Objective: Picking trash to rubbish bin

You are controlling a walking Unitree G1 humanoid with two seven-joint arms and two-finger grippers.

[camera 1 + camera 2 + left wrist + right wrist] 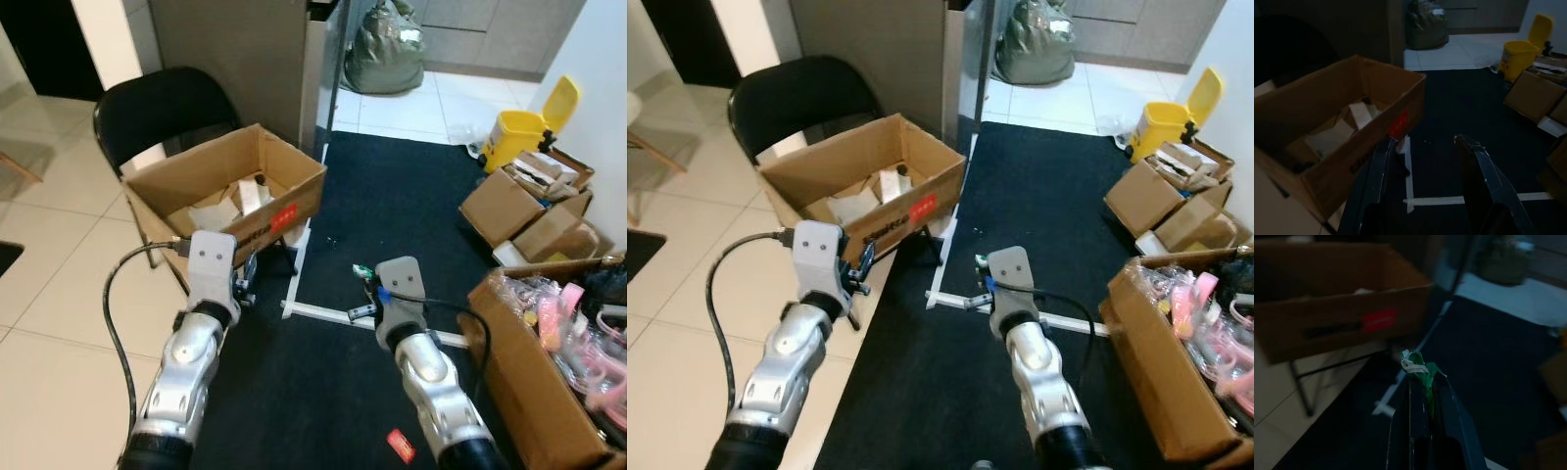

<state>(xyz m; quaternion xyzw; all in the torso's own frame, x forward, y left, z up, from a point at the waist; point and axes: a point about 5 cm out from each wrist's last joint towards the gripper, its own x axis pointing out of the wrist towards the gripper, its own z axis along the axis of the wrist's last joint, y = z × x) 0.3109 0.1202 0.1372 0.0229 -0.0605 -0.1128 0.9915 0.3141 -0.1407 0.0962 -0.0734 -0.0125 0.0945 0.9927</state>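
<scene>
An open cardboard box (290, 198) holding paper scraps rests on a black folding chair (157, 106) at the left. My right gripper (1422, 378) is shut on a crumpled green and white piece of trash (1418, 364), held over the dark carpet to the right of the box and below its rim. The same trash (363, 271) shows just beyond the right wrist. My left gripper (1425, 142) is open and holds nothing, hovering near the box's front corner. A small red wrapper (400, 446) lies on the carpet beside my right arm.
A yellow flip-lid bin (529, 132) stands at the far right by several cardboard boxes (519, 206). A box of pink items (534, 377) sits close on the right. A stuffed green bag (387, 49) lies at the back. White tape (323, 313) crosses the dark carpet.
</scene>
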